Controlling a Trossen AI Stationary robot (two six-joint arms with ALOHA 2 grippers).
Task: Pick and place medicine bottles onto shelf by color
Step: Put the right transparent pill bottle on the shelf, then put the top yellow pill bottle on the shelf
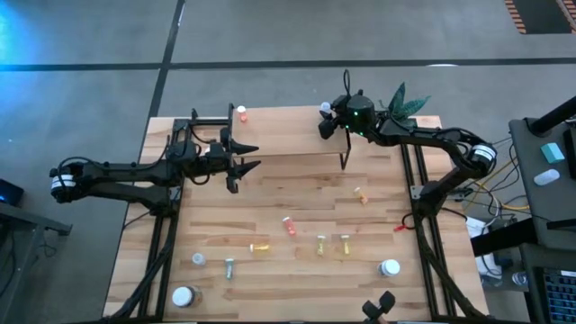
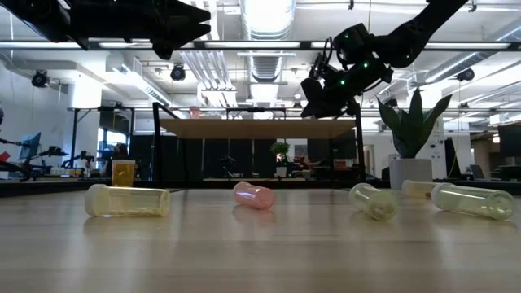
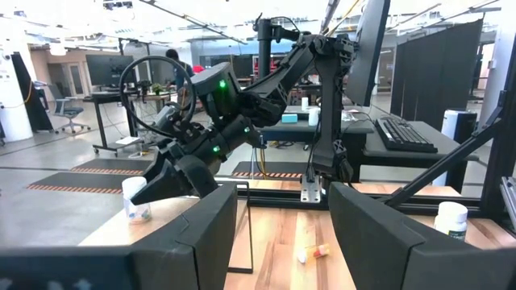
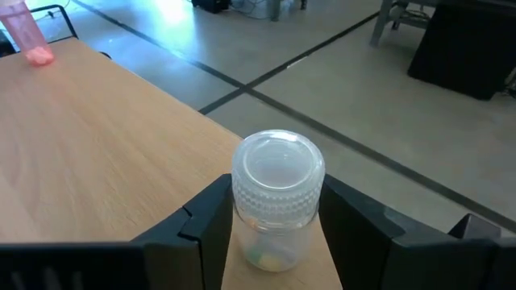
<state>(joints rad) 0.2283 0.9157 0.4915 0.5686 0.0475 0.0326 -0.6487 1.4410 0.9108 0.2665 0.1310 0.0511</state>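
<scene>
The shelf (image 1: 288, 135) stands at the table's far side. At its far right corner a clear bottle with a ribbed cap (image 4: 276, 173) stands upright between the fingers of my right gripper (image 1: 325, 117), which is shut on it. A pink bottle (image 1: 241, 113) stands on the shelf's far left part. My left gripper (image 1: 245, 158) hovers open and empty by the shelf's near edge, on its left. Several small bottles lie on the table in front, among them an orange one (image 1: 361, 193), a red one (image 1: 290, 225) and a yellow one (image 1: 260, 246). My right gripper pinches the clear bottle by its cap (image 4: 242, 221) between its two fingers, one on each side. The fingers come nearly level from the table's right, tipped slightly down. The bottle stays upright at the shelf's corner (image 3: 135, 203); whether its base rests on the board I cannot tell.
A potted plant (image 1: 405, 99) stands at the table's far right corner, close behind my right arm. Two larger white-capped bottles (image 1: 184, 295) (image 1: 390, 267) stand near the table's near edge. Black frame rails (image 1: 162, 243) run along both sides of the table.
</scene>
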